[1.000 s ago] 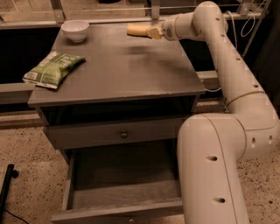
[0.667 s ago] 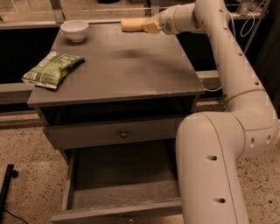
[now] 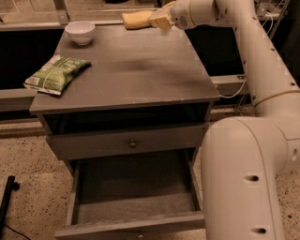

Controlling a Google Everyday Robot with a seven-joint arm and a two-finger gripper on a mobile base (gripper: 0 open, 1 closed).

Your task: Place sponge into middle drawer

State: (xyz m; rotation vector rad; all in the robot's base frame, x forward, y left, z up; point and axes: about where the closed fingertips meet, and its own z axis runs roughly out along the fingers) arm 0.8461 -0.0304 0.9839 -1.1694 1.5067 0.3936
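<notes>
The gripper (image 3: 153, 19) sits at the top of the frame, a little right of centre, and points toward the left edge. Its pale fingers (image 3: 160, 23) are closed around one end of the sponge (image 3: 135, 19), which sticks out leftward from them. Behind it the white wrist (image 3: 190, 12) runs roughly level toward the right. The arm then bends near the upper right corner, and its long link (image 3: 255, 56) slopes down the right side of the frame. A tan band (image 3: 276, 96) rings that link at mid-height. Below it a broad white segment (image 3: 243, 178) fills the lower right, its shell marked by small dark holes.
</notes>
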